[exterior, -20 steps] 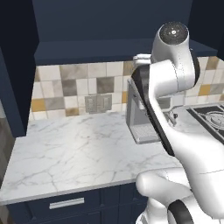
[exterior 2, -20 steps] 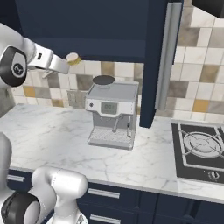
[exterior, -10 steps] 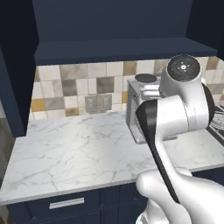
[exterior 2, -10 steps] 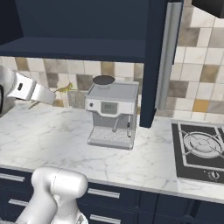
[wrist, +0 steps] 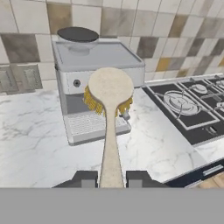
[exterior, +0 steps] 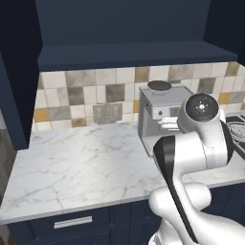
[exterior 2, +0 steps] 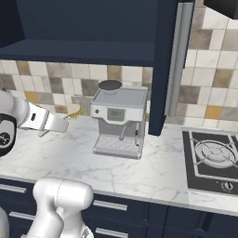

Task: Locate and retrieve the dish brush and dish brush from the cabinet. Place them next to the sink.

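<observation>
Gripper [wrist: 111,178] clenched on the brush [wrist: 110,94] by its handle, dark tips either side. The brush is held in the air over the counter [wrist: 30,131], round head and yellow bristles pointing away toward the coffee machine [wrist: 94,72]. Stove [wrist: 192,107] lies right of the machine. Tiled wall [wrist: 131,22] behind. Navy cabinet [exterior: 129,50] overhead.

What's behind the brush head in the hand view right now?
Behind the dish brush head stands the grey coffee machine on the marble counter. The head hides the machine's front right; what sits there cannot be seen.
</observation>
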You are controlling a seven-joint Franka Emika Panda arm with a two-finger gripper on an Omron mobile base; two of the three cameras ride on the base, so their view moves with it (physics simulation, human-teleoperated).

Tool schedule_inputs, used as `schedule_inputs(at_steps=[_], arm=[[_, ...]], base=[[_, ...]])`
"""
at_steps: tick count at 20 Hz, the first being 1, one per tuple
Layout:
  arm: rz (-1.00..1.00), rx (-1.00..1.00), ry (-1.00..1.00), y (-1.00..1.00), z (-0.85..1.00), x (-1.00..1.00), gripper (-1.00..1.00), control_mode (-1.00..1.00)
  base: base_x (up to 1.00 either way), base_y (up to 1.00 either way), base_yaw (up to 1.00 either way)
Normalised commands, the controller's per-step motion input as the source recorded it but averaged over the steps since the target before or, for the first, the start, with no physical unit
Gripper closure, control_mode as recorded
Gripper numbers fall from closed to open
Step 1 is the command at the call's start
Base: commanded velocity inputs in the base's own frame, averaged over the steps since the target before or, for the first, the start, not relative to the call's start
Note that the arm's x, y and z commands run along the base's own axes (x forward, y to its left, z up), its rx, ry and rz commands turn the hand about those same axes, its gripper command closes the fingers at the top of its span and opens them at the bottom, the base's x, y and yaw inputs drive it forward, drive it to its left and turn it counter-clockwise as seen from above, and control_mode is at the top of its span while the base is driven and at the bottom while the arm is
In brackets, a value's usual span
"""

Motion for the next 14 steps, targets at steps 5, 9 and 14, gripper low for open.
schedule_inputs(at_steps=[5,9,14], arm=[[0.0,0.0,0.0,0.0,-0.01,0.0,1.0,-1.0],[0.0,0.0,0.0,0.0,-0.03,-0.22,1.0,-1.0],[0.0,0.0,0.01,0.0,-0.02,-0.09,1.0,1.0]], base=[[0.0,0.0,0.0],[0.0,0.0,0.0],[-0.52,0.0,-0.04]])
